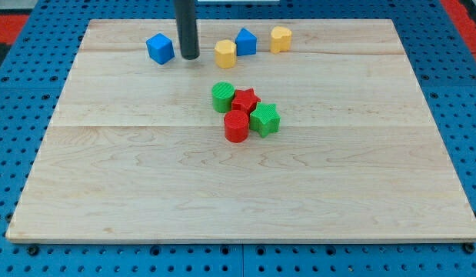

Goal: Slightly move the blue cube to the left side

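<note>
**Rod lines up beside blue cube for a short push left**

My tip [189, 58] stands on the table [238, 192] near the view's top, just beside the right face of the blue cube [160, 48], with what looks like a thin gap between them; whether they touch is too close to call. The placement looks deliberate: to send the cube toward the view's left, the rod has to come at it from the view's right, and that is the side it occupies. There is no hand on this arm, only the straight dark rod, so nothing opens, closes or grips; the block can only be shoved.

The cube sits close to the table's far edge, left of centre, with bare wood on its left to slide over. To the rod's right, a yellow block [225, 54], a blue house-shaped block [246, 41] and a second yellow block [281, 38] form a loose row, near but apart from the tip. Further down the view, a green cylinder [223, 98], a red star [244, 101], a red cylinder [236, 126] and a green star [264, 119] huddle together, well clear of the work.

Judging by this layout, the push is about to begin or barely under way, and only a small nudge is called for.
</note>
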{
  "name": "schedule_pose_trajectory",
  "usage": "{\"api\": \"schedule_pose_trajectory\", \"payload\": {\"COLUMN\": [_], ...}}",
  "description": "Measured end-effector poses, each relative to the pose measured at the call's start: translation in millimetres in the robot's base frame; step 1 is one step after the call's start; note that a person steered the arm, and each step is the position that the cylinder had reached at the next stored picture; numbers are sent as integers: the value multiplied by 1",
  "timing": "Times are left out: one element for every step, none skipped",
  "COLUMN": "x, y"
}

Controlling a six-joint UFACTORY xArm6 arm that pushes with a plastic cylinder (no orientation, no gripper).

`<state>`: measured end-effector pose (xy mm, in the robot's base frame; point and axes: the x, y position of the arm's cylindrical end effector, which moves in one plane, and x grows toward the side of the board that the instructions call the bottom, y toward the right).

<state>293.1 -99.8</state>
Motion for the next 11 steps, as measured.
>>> {"api": "schedule_pose_trajectory", "payload": {"x": [-5, -35, -46, -47, -47, -47, -55, -79, -80, -80, -80], "y": [-34, -33, -9, -4, -26, -44, -48, -46, -62, -61, -57]}}
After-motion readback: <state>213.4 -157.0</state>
